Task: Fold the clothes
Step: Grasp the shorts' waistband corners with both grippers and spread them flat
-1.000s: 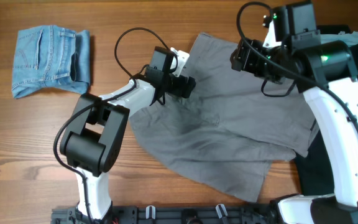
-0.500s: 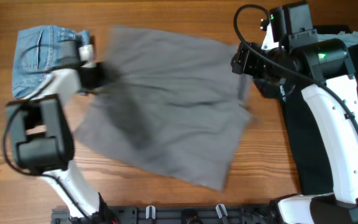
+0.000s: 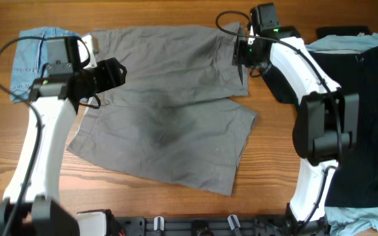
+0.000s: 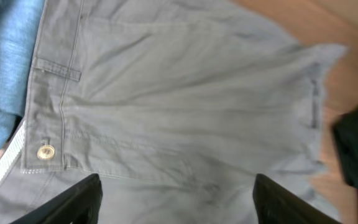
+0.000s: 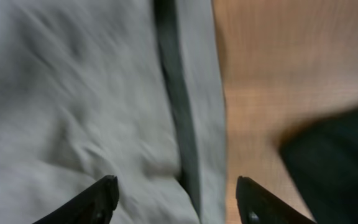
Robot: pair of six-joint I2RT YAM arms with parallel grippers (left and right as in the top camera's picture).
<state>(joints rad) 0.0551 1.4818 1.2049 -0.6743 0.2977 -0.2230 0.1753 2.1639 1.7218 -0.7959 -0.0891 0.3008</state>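
Note:
The grey shorts (image 3: 169, 111) lie spread out across the middle of the table, waistband to the left. My left gripper (image 3: 115, 71) is open and empty just above the waistband end. In the left wrist view the open fingers (image 4: 176, 200) hover over the grey cloth (image 4: 185, 93) near its brass button (image 4: 45, 152). My right gripper (image 3: 240, 54) is open over the shorts' upper right edge. In the right wrist view its fingers (image 5: 176, 200) straddle the grey hem (image 5: 73, 93) and bare wood.
Folded light-blue denim shorts (image 3: 28, 56) lie at the far left, partly under the left arm. A pile of black and pale-blue pieces (image 3: 366, 98) covers the right side. A black rail (image 3: 195, 226) runs along the front edge.
The grey shorts were already mostly spread out and have been pulled leftward. The left arm swung left, the right gripper moved down, and both now sit open over the cloth.

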